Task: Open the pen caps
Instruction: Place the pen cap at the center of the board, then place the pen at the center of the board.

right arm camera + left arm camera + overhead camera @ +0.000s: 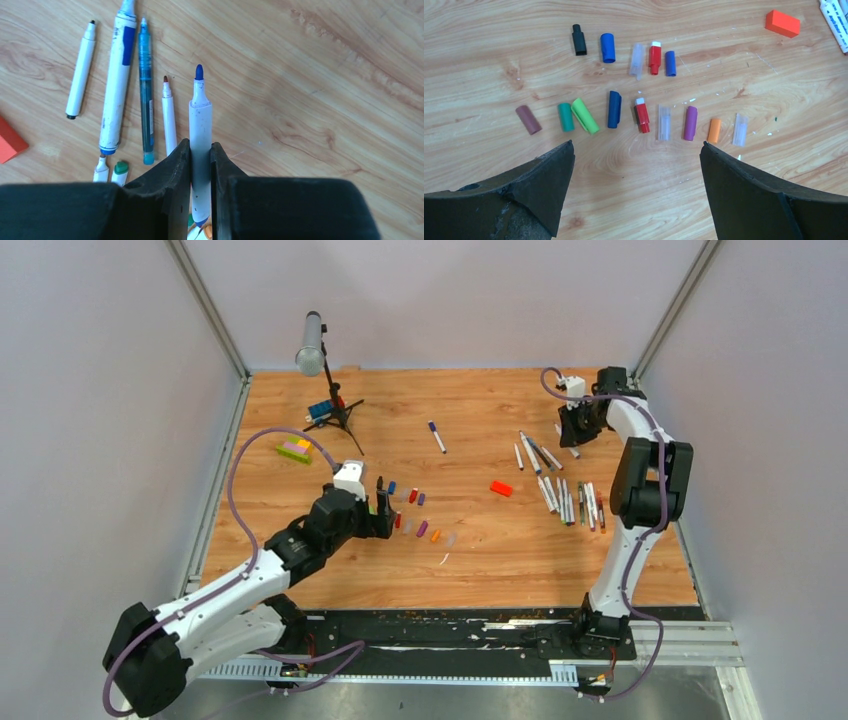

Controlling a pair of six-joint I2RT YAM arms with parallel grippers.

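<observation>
The right pincer [200,152] clamps an uncapped blue pen [200,112] that may slip onto the pens [116,85] nearby, while the left pincer [636,146], open, could scatter the caps [614,109].

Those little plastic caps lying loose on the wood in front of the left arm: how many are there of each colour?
Black cap: 1
Blue caps: 3
Clear caps: 3
Red caps: 2
Green caps: 2
Brown cap: 1
Purple cap: 1
Orange cap: 1
Total: 14
</observation>
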